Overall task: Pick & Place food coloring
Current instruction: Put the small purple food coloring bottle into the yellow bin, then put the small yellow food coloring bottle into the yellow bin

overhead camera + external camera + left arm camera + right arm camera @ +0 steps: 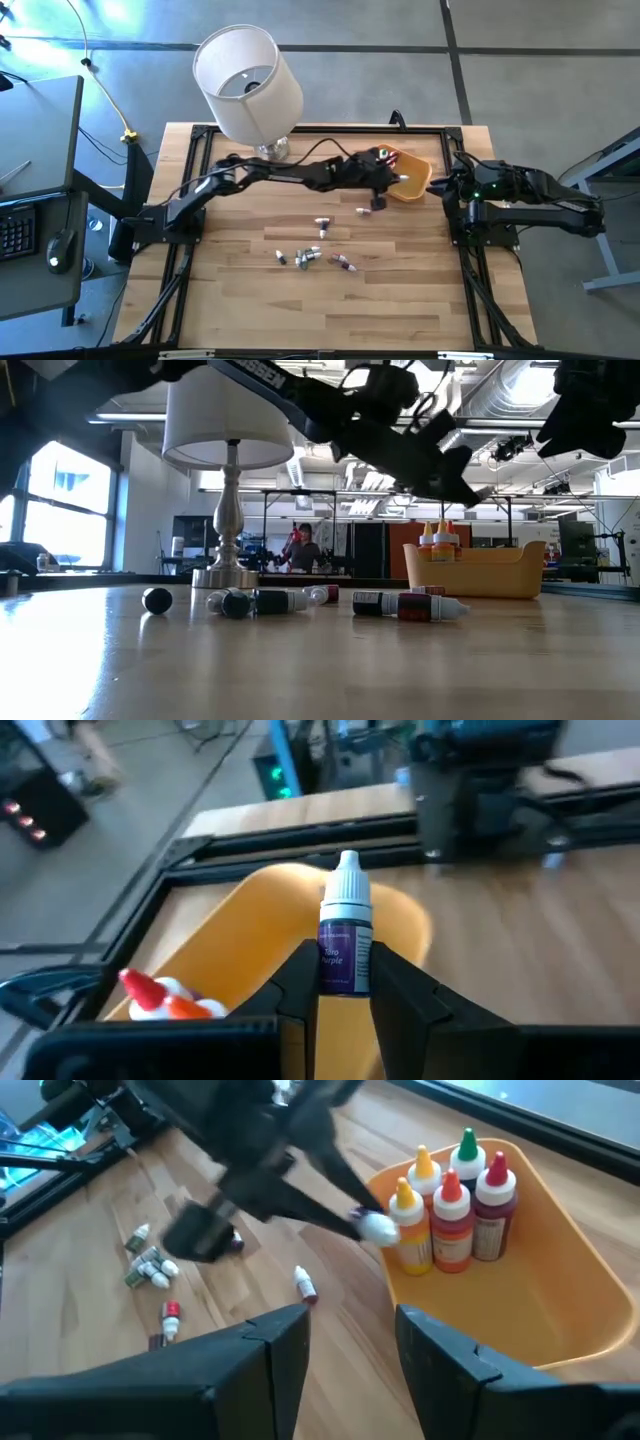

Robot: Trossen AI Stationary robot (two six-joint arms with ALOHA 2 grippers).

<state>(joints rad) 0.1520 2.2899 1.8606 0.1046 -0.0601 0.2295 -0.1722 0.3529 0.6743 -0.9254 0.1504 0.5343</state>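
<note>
Over the rim of the orange plastic bowl (412, 183), at the far right of the wooden worktop (300, 300), the left claw (345, 982) is closed tight on one small dropper bottle (346, 935): dark purple body, label with white lettering, white ribbed collar and white pointed cap, held nearly level between the two dark fingers (300, 982).

Inside the bowl, standing upright and clustered at one end: five dropper bottles (448, 1210). Two have yellow-orange bodies and orange caps, one an orange-red body with red cap, one a dark red body with red cap, one a green cap behind the others.

Loose on the worktop near its middle: a scatter of small bottles lying on their sides (310, 256), dark or red bodies with whitish caps; in the low view one lies with a red label and white tip (410, 605). One more lies apart, nearer the bowl (364, 210).

Right claw (350, 1340): parked at the right edge of the worktop beside the bowl, fingers parted, nothing between them.

Also present: a table lamp with white drum shade and metal base (248, 85) at the far edge.
</note>
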